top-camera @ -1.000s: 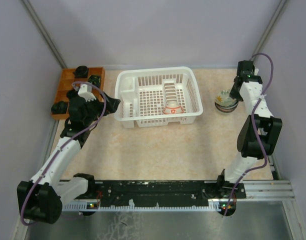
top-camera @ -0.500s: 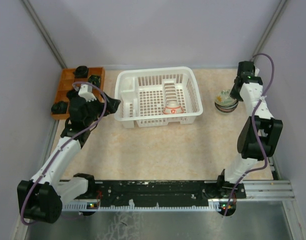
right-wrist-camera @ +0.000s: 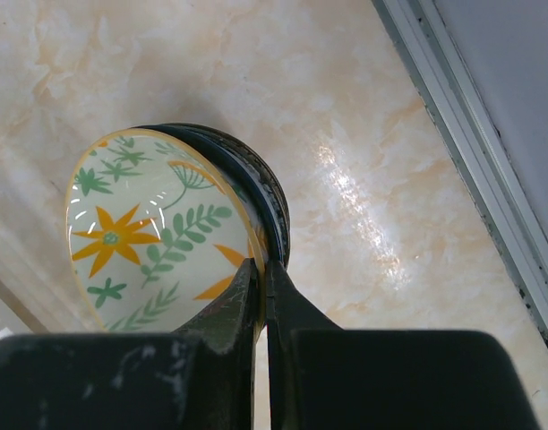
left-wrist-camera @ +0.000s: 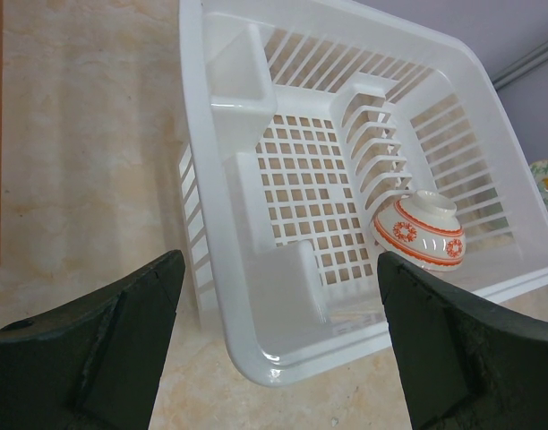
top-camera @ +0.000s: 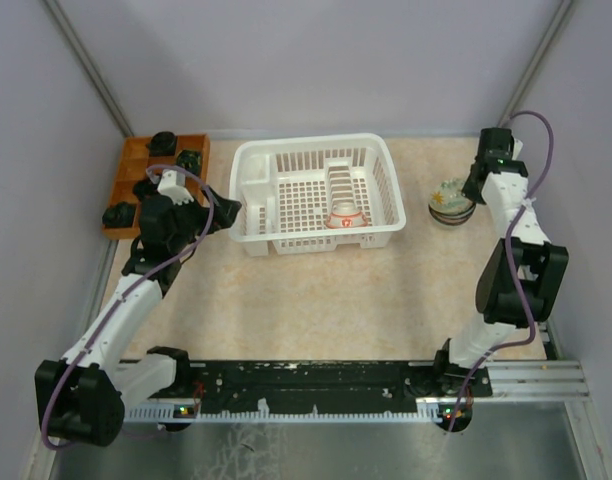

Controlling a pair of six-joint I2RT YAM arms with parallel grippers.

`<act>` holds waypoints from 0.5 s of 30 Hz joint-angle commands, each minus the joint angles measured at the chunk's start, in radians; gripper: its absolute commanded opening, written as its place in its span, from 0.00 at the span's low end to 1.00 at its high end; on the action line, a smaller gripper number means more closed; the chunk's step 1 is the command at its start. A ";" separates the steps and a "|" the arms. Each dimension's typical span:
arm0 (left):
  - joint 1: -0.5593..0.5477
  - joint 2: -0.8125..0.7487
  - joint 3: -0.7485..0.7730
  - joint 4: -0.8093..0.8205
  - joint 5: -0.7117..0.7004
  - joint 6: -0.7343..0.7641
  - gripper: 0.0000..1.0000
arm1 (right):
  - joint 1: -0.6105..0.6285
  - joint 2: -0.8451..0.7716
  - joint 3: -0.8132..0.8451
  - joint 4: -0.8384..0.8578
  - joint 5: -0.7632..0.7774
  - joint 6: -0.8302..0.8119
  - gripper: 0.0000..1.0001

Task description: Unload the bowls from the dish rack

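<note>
Rack [left-wrist-camera: 222,206]: white plastic, smooth, glossy.
Rack bowl [left-wrist-camera: 419,235]: glazed ceramic, shiny.
Floral bowl [right-wrist-camera: 140,224]: glossy glaze, set in a dark bowl [right-wrist-camera: 256,166] with a sheened rim.
Table [right-wrist-camera: 256,72]: marble-look, smooth, slight sheen.
Tray [top-camera: 131,155]: brown wood, matt.
Left fingers [left-wrist-camera: 122,340]: black, matt, grainy.

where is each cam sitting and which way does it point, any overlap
Top external: above and behind the robot, looking down; left arm and right arm show, dish rack centre.
Left wrist: on the left arm, facing the rack; open left claw frames the rack's near corner.
Right wrist: looking down past the shut right claw at the stacked bowls.
Shared: top and left wrist both see rack and red-patterned bowl.
</note>
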 commanded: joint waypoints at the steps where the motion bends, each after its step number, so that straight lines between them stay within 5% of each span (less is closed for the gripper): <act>1: -0.006 -0.004 -0.013 0.031 0.007 -0.003 0.94 | -0.030 -0.058 -0.026 0.023 -0.053 0.014 0.00; 15: -0.005 0.000 -0.013 0.031 0.006 -0.004 0.94 | -0.076 -0.039 -0.072 0.042 -0.137 0.038 0.01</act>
